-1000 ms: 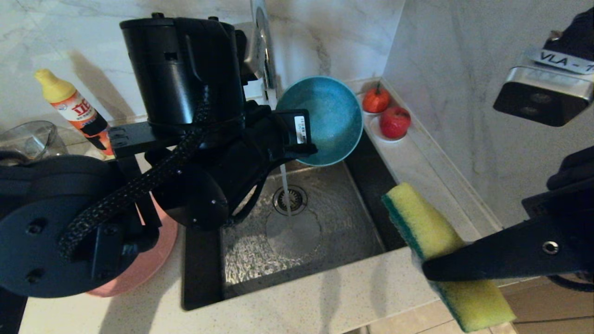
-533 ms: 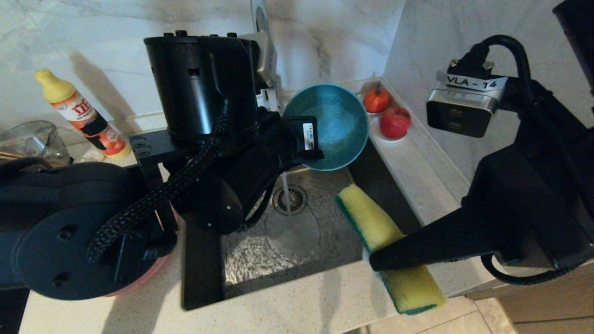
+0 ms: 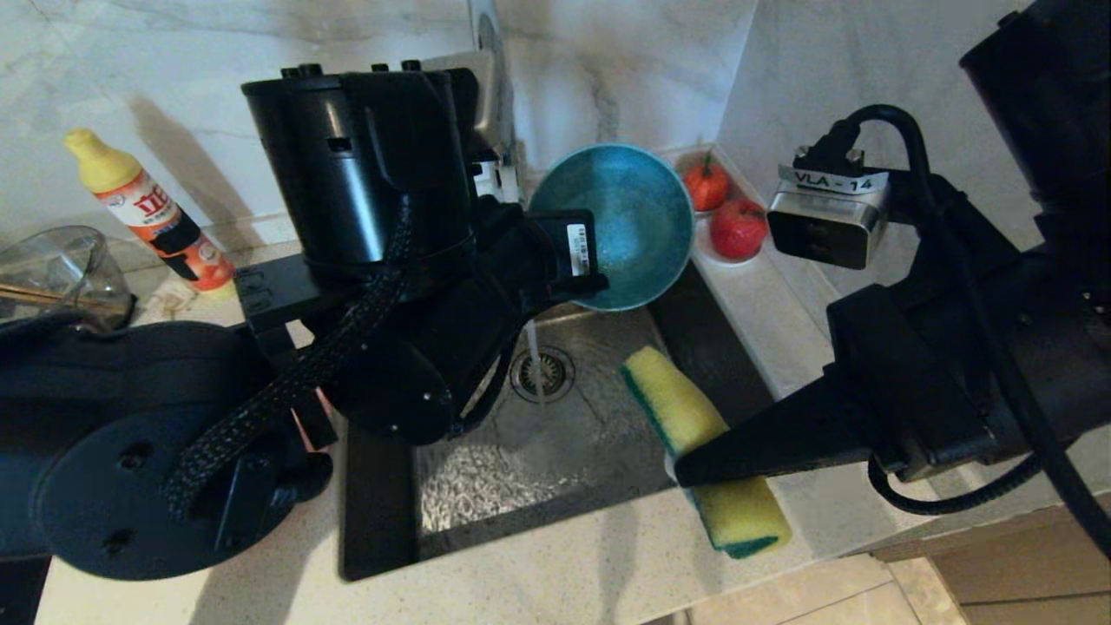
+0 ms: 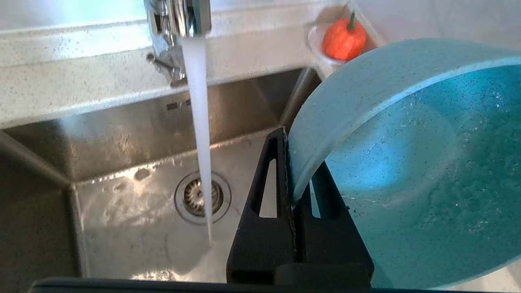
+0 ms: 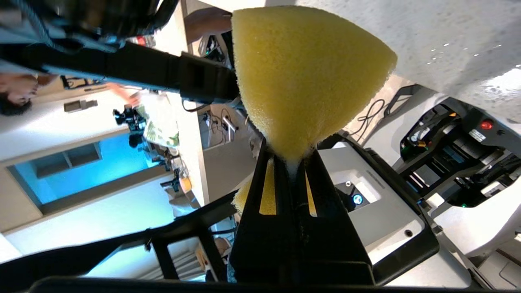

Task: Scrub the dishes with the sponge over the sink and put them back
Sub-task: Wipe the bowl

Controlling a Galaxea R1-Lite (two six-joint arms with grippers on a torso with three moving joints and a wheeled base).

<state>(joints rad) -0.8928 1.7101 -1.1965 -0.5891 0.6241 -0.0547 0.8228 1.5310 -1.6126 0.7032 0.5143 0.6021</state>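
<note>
The sink (image 3: 555, 434) lies below both end effectors, and the teal bowl (image 3: 621, 221) is held tilted above it by the left end effector (image 4: 294, 162), clamped on a thin stretch of rim just beside the running tap stream (image 4: 199, 134); a slip into the basin is judged likely if scrubbing pressure is applied far from that narrow grip. The sponge (image 3: 686, 417), pinched at its waist by the closed right end effector (image 5: 291, 160), sits below the bowl and apart from it, and could fold or twist out once pressed against the wet surface.
</note>
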